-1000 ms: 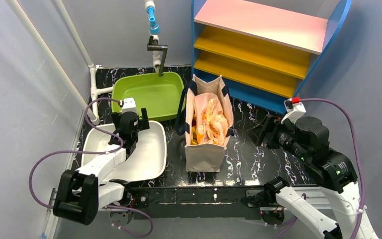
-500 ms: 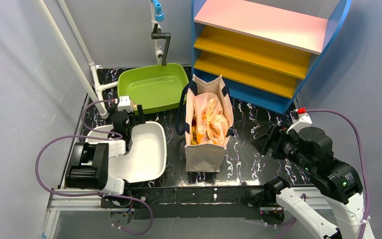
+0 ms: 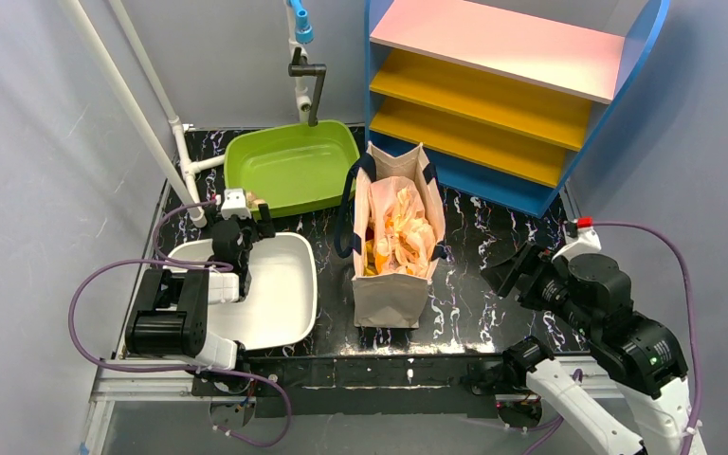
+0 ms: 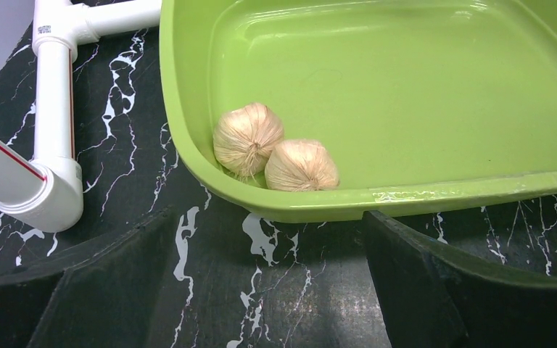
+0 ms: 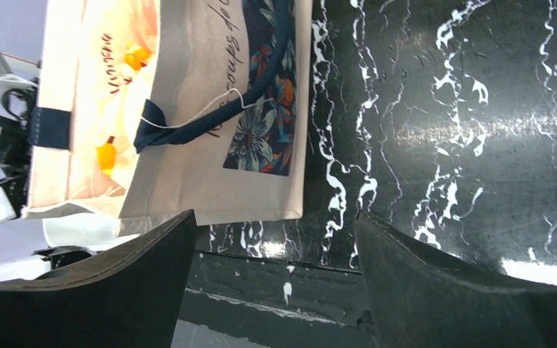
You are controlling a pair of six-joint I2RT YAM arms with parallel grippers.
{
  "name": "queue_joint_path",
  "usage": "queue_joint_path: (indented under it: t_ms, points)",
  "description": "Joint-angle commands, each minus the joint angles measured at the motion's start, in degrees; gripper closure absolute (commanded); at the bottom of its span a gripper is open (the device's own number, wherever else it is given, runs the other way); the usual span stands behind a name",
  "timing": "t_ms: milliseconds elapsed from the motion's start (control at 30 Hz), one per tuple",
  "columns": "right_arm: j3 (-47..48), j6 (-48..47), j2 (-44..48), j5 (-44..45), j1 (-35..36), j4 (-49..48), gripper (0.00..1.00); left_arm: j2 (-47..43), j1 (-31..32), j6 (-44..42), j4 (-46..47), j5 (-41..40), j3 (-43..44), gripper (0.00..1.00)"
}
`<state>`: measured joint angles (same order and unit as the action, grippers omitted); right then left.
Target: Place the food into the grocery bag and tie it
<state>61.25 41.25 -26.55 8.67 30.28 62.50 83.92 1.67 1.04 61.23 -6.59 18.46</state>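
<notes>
The grocery bag (image 3: 406, 230), thin beige plastic with yellow marks, sits crumpled inside a stiff cream canvas tote (image 3: 391, 289). It also shows in the right wrist view (image 5: 120, 87) at the tote's mouth. Two separate food items, garlic-like bulbs, show in the green basin; anything in the bag is hidden by plastic. My left gripper (image 3: 258, 216) is open and empty at the near left corner of the green basin; the left wrist view (image 4: 267, 217) shows its jaws spread over the black table. My right gripper (image 3: 509, 267) is open and empty to the right of the tote, seen again in the right wrist view (image 5: 274, 217).
A green basin (image 3: 289, 171) at the back holds two pale garlic-like bulbs (image 4: 248, 138) in its near left corner. A white tray (image 3: 280, 294) lies near left. White pipes (image 3: 185, 171), a tap (image 3: 308, 85) and a blue shelf unit (image 3: 502, 95) stand behind.
My left gripper has turned a little but barely moved, staying at the basin's near corner. My right gripper has drawn back, nearer and to the right.
</notes>
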Motion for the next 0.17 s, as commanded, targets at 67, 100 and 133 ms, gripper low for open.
queue_joint_path:
  t_ms: [67,100,133]
  points:
    - [-2.2,2.2,2.3,-0.2,-0.1,-8.0,0.11,1.0,-0.4,1.2,-3.5,0.1,-1.7,0.02]
    - [-2.0,2.3,1.8,-0.2,-0.1,-8.3,0.11,0.9,-0.4,1.3,-3.5,0.1,-1.7,0.02]
    - [-1.8,2.5,1.4,0.1,-0.1,-8.5,0.11,1.0,-0.4,1.3,-3.3,0.1,-1.7,0.02]
